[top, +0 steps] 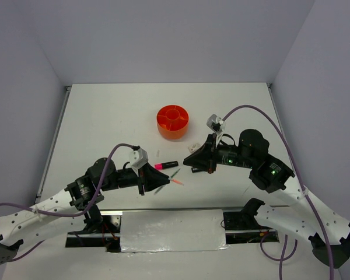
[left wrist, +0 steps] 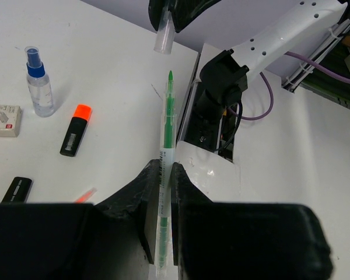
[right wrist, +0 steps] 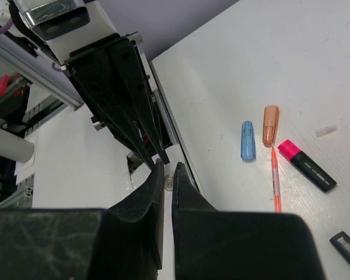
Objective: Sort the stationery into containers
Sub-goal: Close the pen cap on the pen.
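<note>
My left gripper [left wrist: 166, 166] is shut on a thin green pen [left wrist: 167, 125], whose bare tip points away from me. My right gripper [right wrist: 165, 168] is shut on a clear pen cap [left wrist: 163, 39], held just beyond the pen's tip. The two grippers [top: 142, 182] [top: 209, 169] face each other above the table's near middle. The orange tub [top: 172, 121] stands behind them. On the table lie a pink highlighter [right wrist: 306, 165], a pink pen [right wrist: 276, 181], a blue capsule [right wrist: 247, 149], an orange capsule [right wrist: 270, 125], an orange highlighter [left wrist: 76, 128], a white eraser [left wrist: 6, 119] and a blue-capped bottle [left wrist: 38, 84].
The pink highlighter's black end [left wrist: 16, 189] lies near the left gripper. The right arm's base [left wrist: 221, 99] and a purple cable [left wrist: 262, 105] sit beyond the pen tip. A foil-covered strip [top: 172, 230] runs along the table's near edge between the arm bases.
</note>
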Robot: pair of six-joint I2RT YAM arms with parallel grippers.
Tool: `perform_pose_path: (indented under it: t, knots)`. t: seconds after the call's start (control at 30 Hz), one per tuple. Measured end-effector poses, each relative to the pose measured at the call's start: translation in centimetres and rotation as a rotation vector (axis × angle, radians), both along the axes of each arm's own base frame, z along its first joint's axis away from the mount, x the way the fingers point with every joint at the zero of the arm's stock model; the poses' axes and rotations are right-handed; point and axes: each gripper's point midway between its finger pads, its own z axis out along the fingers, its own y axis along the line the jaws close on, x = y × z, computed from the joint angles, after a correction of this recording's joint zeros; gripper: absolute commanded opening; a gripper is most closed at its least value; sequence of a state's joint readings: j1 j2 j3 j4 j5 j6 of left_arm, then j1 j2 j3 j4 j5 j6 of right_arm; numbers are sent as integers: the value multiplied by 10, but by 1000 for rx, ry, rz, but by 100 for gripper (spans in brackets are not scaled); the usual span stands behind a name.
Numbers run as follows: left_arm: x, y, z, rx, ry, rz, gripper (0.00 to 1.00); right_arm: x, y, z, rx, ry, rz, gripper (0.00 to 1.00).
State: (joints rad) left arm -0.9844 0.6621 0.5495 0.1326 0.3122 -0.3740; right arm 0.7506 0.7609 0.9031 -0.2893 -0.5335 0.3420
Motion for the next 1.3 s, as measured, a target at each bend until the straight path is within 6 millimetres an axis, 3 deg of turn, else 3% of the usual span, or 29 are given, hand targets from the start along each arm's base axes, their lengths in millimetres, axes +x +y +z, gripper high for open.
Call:
perform_pose_path:
  t: [0.63,1.3]
  knots:
    - [-2,-2,2,-8,-14,-20,0,-17,1,-10,-7,17,114,0]
    - [-3,-5,9,-32,-29,-37,0,-11,1,-13,-11,11,87,0]
